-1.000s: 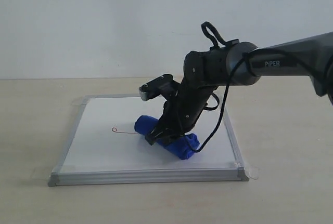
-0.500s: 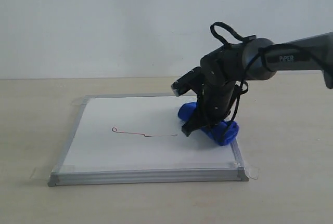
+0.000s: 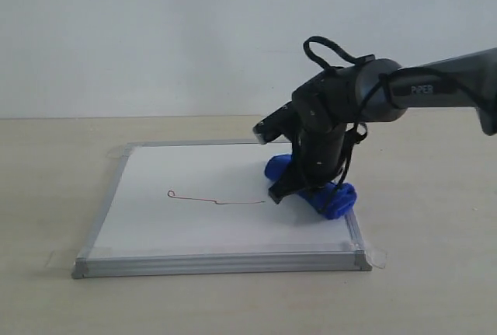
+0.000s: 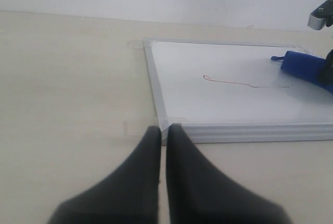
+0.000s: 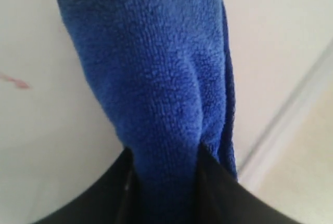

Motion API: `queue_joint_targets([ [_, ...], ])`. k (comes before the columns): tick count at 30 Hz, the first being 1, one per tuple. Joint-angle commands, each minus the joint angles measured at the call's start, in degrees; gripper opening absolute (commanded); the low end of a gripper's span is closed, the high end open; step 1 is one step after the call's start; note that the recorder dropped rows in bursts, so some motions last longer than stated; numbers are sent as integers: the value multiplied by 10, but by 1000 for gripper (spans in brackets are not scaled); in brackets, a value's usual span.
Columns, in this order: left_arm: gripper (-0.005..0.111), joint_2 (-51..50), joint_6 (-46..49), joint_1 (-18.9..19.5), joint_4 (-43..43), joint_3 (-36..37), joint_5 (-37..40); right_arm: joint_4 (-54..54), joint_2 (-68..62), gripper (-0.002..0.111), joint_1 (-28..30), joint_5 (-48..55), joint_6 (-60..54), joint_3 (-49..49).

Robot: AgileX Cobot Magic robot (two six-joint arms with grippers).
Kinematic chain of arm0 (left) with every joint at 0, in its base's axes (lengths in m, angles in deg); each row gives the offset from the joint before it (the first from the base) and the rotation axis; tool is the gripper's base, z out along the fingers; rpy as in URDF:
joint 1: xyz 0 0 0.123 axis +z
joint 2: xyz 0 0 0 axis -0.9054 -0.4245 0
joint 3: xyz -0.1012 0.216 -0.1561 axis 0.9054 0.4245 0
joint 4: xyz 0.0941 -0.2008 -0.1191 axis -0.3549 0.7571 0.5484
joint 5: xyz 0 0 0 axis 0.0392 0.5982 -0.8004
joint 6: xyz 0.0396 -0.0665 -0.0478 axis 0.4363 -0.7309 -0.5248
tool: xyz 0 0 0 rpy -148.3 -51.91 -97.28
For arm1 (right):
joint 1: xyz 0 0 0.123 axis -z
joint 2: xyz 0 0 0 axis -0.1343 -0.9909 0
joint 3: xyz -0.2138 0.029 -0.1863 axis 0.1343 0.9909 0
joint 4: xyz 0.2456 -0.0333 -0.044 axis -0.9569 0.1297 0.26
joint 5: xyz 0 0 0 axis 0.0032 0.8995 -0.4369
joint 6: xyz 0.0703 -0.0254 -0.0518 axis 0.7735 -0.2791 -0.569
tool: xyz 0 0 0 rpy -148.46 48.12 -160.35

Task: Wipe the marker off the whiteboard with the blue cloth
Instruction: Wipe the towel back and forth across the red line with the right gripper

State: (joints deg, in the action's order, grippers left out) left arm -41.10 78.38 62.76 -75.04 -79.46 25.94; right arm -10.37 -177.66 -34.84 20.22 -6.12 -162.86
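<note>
Because the right gripper (image 3: 293, 189) clamps only the middle of the plush royal-blue rolled cloth (image 3: 332, 199), which rests at the right of the silver-framed white board (image 3: 155, 230), a leftward sweep may tug the roll loose. It may also skim too lightly and leave the thin red marker line (image 3: 221, 201) at centre-left intact. The left gripper (image 4: 162, 146), jaws closed on nothing, sits low in its view, short of the board's corner. A second earlier the cloth covers the line's right half; now the whole line shows, unwiped.
</note>
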Motion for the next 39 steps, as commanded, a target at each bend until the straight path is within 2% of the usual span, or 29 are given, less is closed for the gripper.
queue_joint_targets([
  [1, 4, 1, -4, -1, -3, 2, -3, -38, -14, 0, 7, 46, -29, 8],
  [5, 4, 1, -4, -1, -3, 2, -3, -271, -15, 0, -39, 39, -191, 8],
  [8, 4, 1, -4, -1, -3, 2, -3, -360, -16, 0, -82, 52, -285, 8],
  [12, 4, 1, -4, -1, -3, 2, -3, -322, -15, 0, -90, 55, -266, -2],
  [18, 4, 1, -4, -1, -3, 2, -3, -72, -15, 0, -32, 28, -48, -14],
  [20, 4, 1, -4, -1, -3, 2, -3, -31, -15, 0, -20, 26, -9, -14],
  [24, 4, 1, -4, -1, -3, 2, -3, -72, -19, 0, -33, 29, -24, -14],
  [29, 4, 1, -4, -1, -3, 2, -3, -211, -30, 0, -85, 55, -158, -14],
  [32, 4, 1, -4, -1, -3, 2, -3, -242, -22, 0, -102, 66, -201, -14],
  [35, 4, 1, -4, -1, -3, 2, -3, -209, -15, 0, -91, 54, -183, -14],
  [39, 4, 1, -4, -1, -3, 2, -3, -66, -17, 0, -42, 33, -62, -14],
])
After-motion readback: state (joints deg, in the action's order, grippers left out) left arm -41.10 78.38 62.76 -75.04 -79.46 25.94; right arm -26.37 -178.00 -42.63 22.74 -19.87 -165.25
